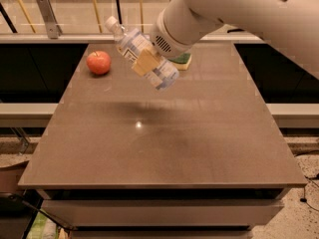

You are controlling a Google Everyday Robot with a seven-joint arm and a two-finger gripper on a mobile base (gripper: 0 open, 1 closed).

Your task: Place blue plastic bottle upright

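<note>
The blue plastic bottle (142,54) is clear with a white cap and a white label. It hangs tilted in the air above the far middle of the table (164,138), cap up and to the left, base down and to the right. My gripper (147,60) is shut on the bottle's middle, with a tan finger pad across the label. The white arm comes in from the upper right.
A red apple (98,62) sits at the table's far left. A green and yellow sponge (180,60) lies at the far edge, partly hidden behind the arm. A rail and dark shelving run behind the table.
</note>
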